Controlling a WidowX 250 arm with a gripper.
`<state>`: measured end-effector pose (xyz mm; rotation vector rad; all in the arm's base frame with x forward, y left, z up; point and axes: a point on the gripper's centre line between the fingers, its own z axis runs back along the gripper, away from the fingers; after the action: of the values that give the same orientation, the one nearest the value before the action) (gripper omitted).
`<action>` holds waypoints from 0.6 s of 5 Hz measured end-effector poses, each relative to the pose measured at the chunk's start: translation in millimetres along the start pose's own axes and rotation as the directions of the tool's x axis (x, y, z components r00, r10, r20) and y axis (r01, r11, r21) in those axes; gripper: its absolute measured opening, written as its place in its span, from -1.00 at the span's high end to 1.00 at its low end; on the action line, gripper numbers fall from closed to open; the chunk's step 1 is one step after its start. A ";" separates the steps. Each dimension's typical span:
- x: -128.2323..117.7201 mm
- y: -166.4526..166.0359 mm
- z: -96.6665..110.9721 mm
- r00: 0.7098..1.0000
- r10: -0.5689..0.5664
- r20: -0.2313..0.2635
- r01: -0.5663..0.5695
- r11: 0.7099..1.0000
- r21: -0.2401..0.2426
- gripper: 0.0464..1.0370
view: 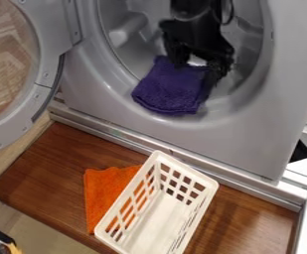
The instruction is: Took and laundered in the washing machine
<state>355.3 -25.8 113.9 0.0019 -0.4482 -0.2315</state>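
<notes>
We see the purple cloth (pixel 168 90) on the lower rim of the washer's mouth (pixel 243 97), upper centre of the frame, spreading down and left from beneath the gripper (pixel 198 67), whose grip, pinching or spread, we cannot tell.

Purple cloth (pixel 172 88), rumpled, at opening of washer (pixel 202 141)

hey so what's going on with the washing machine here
A robot arm has its pincer right at a purple cloth in the open washing machine's doorway; whether it's gripped, I can't tell. An orange cloth is outside, by a white basket on the wooden board.
</notes>
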 end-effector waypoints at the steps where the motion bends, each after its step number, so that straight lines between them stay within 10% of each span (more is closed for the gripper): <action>1: -20.6 -7.6 26.9 0.997 0.027 -0.070 -0.025 0.999 0.028 -0.93; 3: -43.1 -10.3 45.5 0.991 0.050 -0.124 -0.041 0.997 0.068 -0.93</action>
<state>295.7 -24.1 135.9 0.0696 -0.3302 -0.1707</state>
